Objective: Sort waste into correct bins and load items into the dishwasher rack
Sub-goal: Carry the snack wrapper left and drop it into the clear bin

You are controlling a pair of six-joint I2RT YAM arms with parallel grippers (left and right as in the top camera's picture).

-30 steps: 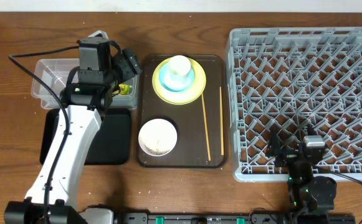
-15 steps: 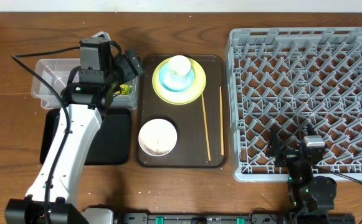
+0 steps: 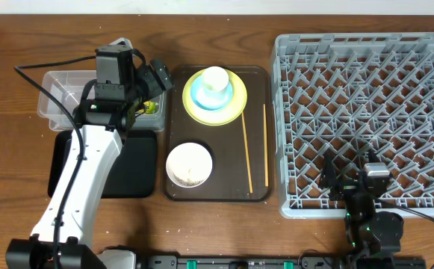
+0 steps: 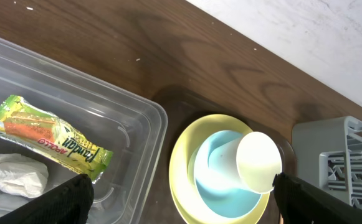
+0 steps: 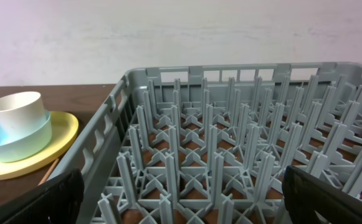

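Note:
My left gripper (image 3: 151,88) (image 4: 181,208) is open and empty above the right end of the clear tub (image 3: 56,93) (image 4: 149,124). The snack wrapper (image 4: 47,134) (image 3: 149,107) and the white tissue (image 4: 12,175) lie in that tub. The white cup (image 3: 215,78) (image 4: 258,160) stands in the light blue bowl (image 3: 200,97) (image 4: 221,180) on the yellow plate (image 3: 236,106) (image 4: 184,155). The white bowl (image 3: 189,164) and two chopsticks (image 3: 246,149) lie on the brown tray. My right gripper (image 3: 349,178) (image 5: 181,202) is open over the grey rack's (image 3: 366,90) (image 5: 230,124) front edge.
The black tray (image 3: 131,168) lies in front of the clear tub, partly under my left arm. The brown serving tray (image 3: 224,179) sits between the bins and the rack. The rack holds only its pegs. The stacked dishes show at the left of the right wrist view (image 5: 19,134).
My left arm has held still, but its gripper has opened slightly wider. The right arm has not moved.

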